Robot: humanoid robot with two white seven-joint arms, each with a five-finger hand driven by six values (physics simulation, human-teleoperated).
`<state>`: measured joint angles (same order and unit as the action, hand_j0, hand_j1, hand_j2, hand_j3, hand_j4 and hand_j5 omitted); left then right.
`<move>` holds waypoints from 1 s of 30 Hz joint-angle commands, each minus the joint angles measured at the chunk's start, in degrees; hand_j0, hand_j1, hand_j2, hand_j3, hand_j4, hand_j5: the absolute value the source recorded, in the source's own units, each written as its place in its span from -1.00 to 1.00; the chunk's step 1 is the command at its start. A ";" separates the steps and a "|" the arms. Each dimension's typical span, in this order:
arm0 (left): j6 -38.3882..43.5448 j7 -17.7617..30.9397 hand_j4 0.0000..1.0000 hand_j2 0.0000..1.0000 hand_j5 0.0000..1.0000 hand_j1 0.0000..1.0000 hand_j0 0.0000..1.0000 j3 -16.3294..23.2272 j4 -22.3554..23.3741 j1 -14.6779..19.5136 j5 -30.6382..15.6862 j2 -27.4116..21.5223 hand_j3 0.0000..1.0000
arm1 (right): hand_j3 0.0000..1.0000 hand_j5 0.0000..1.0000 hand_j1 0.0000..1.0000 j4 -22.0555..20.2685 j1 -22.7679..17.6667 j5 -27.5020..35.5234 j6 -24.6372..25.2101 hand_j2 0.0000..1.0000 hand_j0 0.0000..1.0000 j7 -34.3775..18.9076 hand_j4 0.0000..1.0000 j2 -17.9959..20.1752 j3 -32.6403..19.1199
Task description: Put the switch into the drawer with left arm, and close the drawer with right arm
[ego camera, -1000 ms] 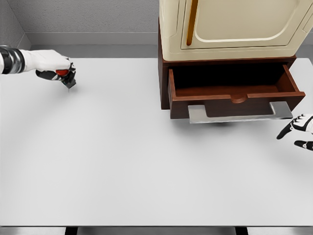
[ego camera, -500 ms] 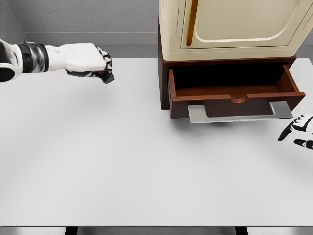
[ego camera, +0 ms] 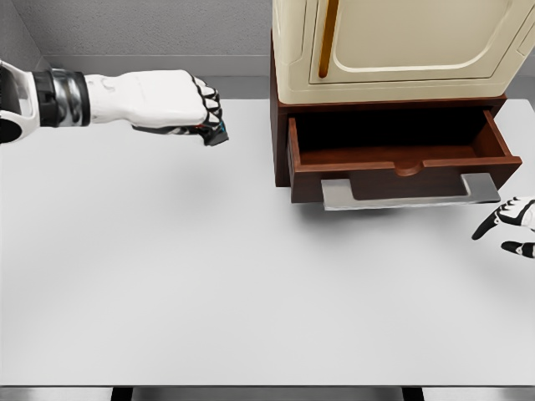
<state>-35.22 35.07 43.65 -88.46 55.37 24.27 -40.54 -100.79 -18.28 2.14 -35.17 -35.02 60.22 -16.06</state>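
One second has carried the left robot hand (ego camera: pixel 171 104) from the worktop's (ego camera: pixel 209 276) far left edge most of the way toward the open drawer (ego camera: pixel 401 150), fingers clenched around the switch (ego camera: pixel 216 134), which pokes out below the knuckles. Transport looks well underway; the drop remains. Bare worktop lies between fist and cabinet (ego camera: pixel 280 142). The right robot hand (ego camera: pixel 510 227) waits, fingers loosely spread, at the right edge near the drawer handle (ego camera: pixel 410 194).

Switch (ego camera: pixel 216 134) mostly hidden, seemingly inside left hand's (ego camera: pixel 171 102) fist
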 commanded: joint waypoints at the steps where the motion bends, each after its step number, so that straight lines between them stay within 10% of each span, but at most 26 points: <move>1: 0.22 -0.07 -0.23 -0.23 -0.23 -0.23 -0.23 -0.06 -2.41 0.00 -1.86 0.29 -0.23 | 0.21 0.21 0.21 -0.02 0.00 0.41 0.17 0.21 0.21 0.02 0.21 0.07 0.06; 20: 0.22 -0.07 -0.22 -0.22 -0.22 -0.22 -0.22 -0.32 -6.29 3.25 -9.42 6.79 -0.22 | 0.22 0.22 0.22 -0.02 0.18 0.41 0.17 0.22 0.22 0.02 0.22 0.07 0.42; 30: 0.22 -0.07 -0.20 -0.20 -0.20 -0.20 -0.20 -0.32 2.50 3.87 -8.46 18.13 -0.20 | 0.24 0.24 0.24 0.07 0.26 0.41 0.17 0.24 0.24 0.02 0.24 0.07 0.42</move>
<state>-35.26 35.09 43.29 -87.34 59.24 16.07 -24.52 -100.78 -18.11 2.14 -35.17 -35.02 60.22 -15.65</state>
